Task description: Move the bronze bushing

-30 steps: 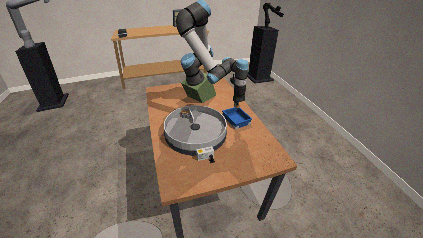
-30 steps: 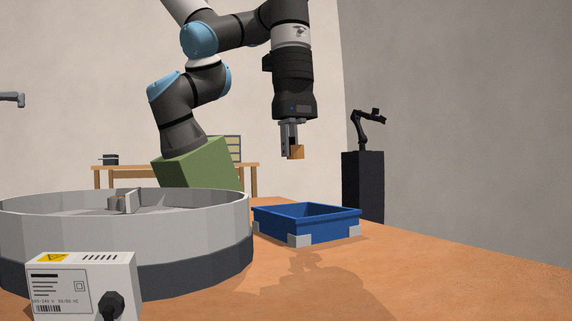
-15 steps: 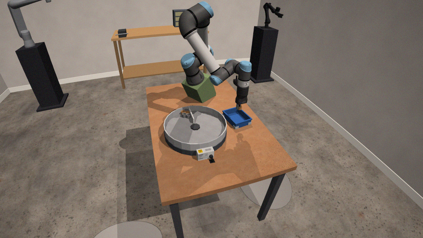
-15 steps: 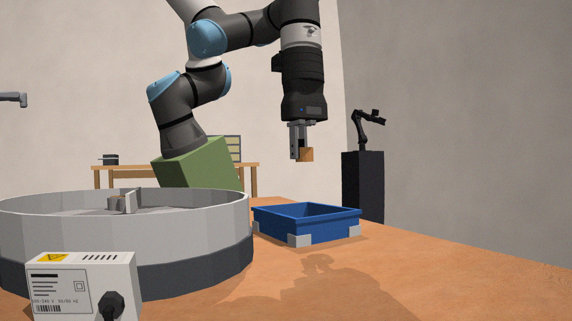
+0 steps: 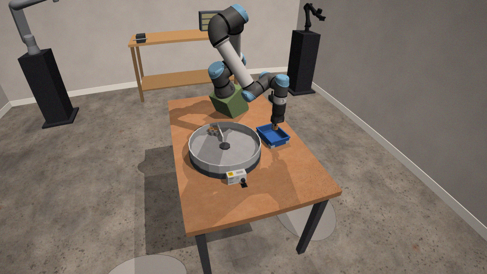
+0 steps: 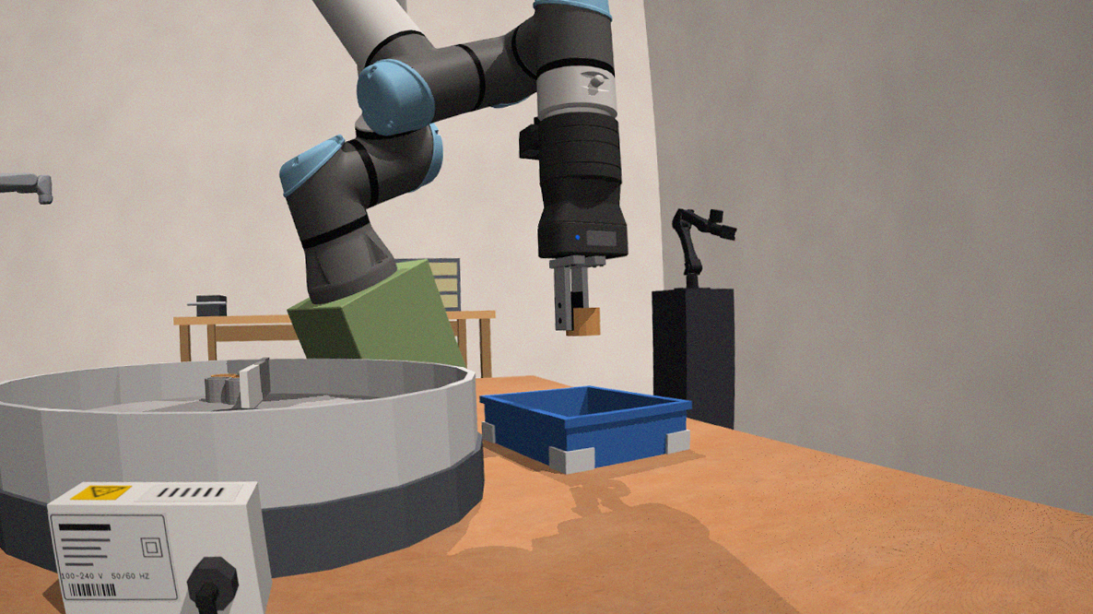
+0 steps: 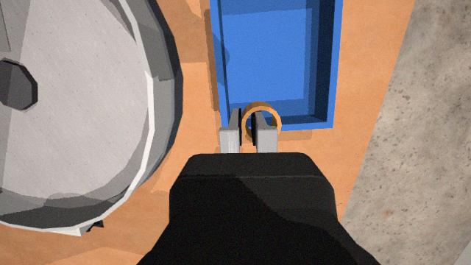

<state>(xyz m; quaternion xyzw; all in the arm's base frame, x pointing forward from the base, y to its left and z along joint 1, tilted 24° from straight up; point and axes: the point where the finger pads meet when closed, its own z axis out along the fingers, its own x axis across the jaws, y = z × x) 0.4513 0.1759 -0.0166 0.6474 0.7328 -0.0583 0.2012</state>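
Note:
My gripper [image 5: 273, 127] [image 6: 573, 313] [image 7: 246, 120] is shut on a bronze bushing [image 5: 275, 127] [image 6: 587, 321] [image 7: 260, 105]. One finger is inside the ring and one outside, pinching its wall. The bushing hangs upright, clear above the blue crate [image 5: 279, 142] [image 6: 631, 438] [image 7: 335, 55]; in the wrist view it overlaps the crate's near end wall. The visible crate floor holds nothing. On the round grey turntable [image 5: 206, 166] [image 6: 210, 452] [image 7: 150, 107], bronze bushings [image 5: 210, 128] and grey bushings [image 5: 211, 133] [image 6: 222, 390] stand clustered beside a divider. Some partly hide others.
The upright divider [image 5: 220, 132] [image 6: 251, 385] runs from the turntable's dark hub [image 5: 224, 145] [image 7: 16, 86] toward its rim. A white power box [image 5: 234, 177] [image 6: 156, 549] stands in front of the turntable. The arm's green base block [image 5: 228, 104] [image 6: 377, 312] is behind.

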